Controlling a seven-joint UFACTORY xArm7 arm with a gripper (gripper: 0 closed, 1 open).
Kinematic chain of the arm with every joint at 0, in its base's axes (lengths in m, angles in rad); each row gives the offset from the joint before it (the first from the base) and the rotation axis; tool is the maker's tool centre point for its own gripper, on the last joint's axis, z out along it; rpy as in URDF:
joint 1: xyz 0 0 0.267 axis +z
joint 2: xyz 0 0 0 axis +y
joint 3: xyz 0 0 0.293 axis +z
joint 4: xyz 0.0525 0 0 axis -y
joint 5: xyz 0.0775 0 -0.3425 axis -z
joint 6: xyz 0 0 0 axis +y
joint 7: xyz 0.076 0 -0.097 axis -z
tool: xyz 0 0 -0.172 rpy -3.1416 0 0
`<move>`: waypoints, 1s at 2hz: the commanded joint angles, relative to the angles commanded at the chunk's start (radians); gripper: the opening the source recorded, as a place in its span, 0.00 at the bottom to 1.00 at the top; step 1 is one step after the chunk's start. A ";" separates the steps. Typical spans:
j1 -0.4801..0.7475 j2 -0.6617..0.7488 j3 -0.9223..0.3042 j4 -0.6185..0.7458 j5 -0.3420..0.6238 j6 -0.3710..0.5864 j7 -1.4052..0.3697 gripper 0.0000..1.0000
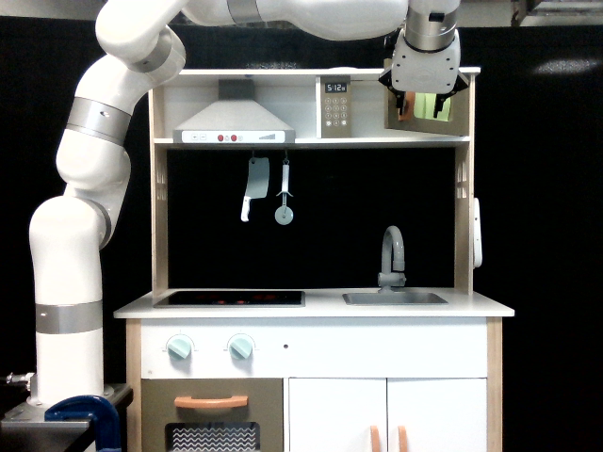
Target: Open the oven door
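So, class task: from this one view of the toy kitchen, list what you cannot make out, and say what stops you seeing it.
1. The oven door and its orange handle: the gripper covers much of them, so grip and jaw state are unclear.
2. How far that door is open: the frontal exterior view hides the angle.
3. The keypad digits: too small to read.
4. The white cupboard doors and the lower door: cut off by the bottom edge.

Even, fairly bright light falls from the front and above on the white robot arm [80, 245] and the toy kitchen [316, 264], set against a black backdrop that swallows all detail. The arm's shell carries soft highlights; shadows are faint. A pale reflection glows at upper right on the backdrop. Focus is sharp throughout, with no visible blur or edge distortion.
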 joint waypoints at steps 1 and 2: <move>-0.036 -0.073 0.015 -0.134 -0.032 -0.007 -0.072 1.00; -0.106 -0.233 0.002 -0.444 -0.104 -0.016 -0.253 1.00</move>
